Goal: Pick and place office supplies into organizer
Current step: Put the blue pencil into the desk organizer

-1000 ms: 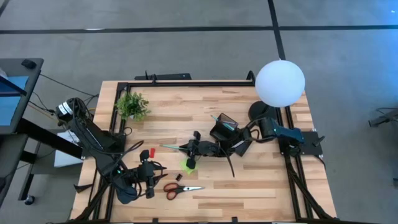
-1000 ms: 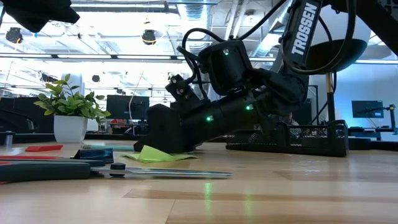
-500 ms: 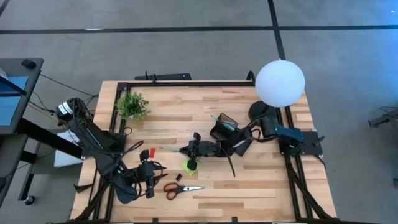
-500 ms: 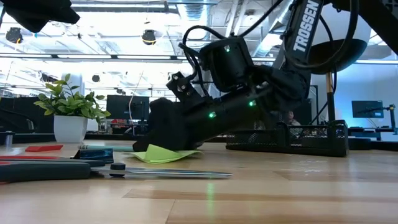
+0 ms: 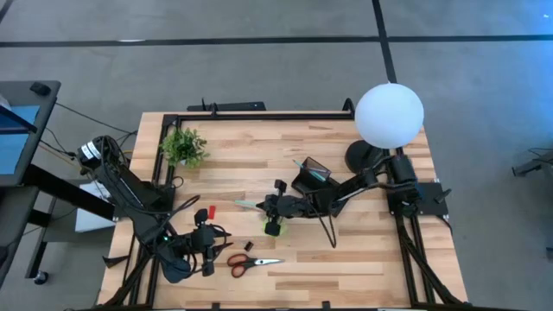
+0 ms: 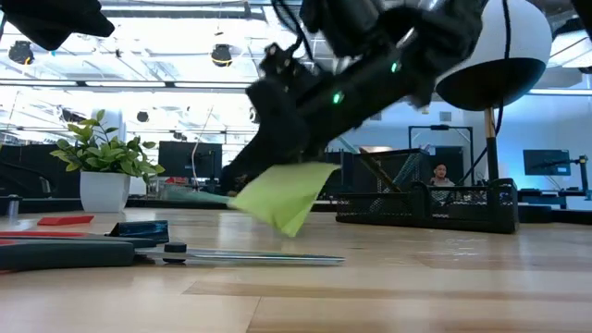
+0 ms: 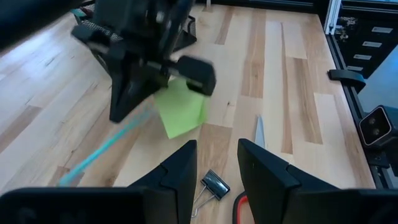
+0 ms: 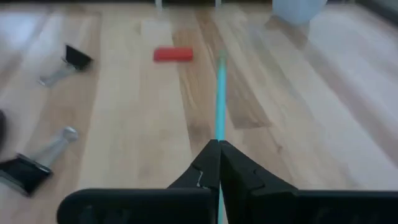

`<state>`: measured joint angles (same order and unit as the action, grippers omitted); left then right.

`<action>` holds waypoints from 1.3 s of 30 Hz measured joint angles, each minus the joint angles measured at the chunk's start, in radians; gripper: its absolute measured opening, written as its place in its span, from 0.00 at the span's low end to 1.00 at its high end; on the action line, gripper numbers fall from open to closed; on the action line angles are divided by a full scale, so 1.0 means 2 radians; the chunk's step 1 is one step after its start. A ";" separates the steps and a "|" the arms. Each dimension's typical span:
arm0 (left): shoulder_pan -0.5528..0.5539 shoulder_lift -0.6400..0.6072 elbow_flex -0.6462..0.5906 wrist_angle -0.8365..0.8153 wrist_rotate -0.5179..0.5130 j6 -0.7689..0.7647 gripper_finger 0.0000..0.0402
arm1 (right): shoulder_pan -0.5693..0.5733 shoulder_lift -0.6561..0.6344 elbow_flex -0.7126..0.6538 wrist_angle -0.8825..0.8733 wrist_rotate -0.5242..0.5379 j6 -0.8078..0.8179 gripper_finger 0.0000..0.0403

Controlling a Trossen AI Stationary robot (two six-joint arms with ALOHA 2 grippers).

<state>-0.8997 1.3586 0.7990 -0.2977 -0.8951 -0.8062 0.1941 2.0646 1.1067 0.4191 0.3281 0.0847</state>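
While the right gripper [image 5: 273, 226] hangs above mid-table, its fingers are pinched shut on the teal pencil, and the lime-green sticky-note pad [image 6: 280, 199] hangs along with it — lifted clear of the wood, dangling by one edge. It looks light and floppy. The organizer [image 5: 311, 177] sits just beyond, toward the lamp. At the near left edge, the left gripper [image 7: 214, 163] waits half open and empty — scissors [image 5: 251, 261] beside it.
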 joint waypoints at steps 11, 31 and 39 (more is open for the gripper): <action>0.000 0.000 0.000 0.000 0.001 -0.003 0.28 | 0.035 -0.112 0.001 -0.256 0.089 0.075 0.00; 0.000 0.000 0.000 0.013 -0.002 -0.003 0.28 | -0.035 -0.002 0.001 -0.136 0.047 0.014 0.31; 0.000 0.000 0.000 0.009 0.013 0.001 0.28 | -0.090 0.051 0.003 -0.062 0.001 0.078 0.45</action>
<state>-0.8999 1.3586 0.7990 -0.2797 -0.8696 -0.8047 0.0140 2.1662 1.1135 0.2942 0.3302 0.2407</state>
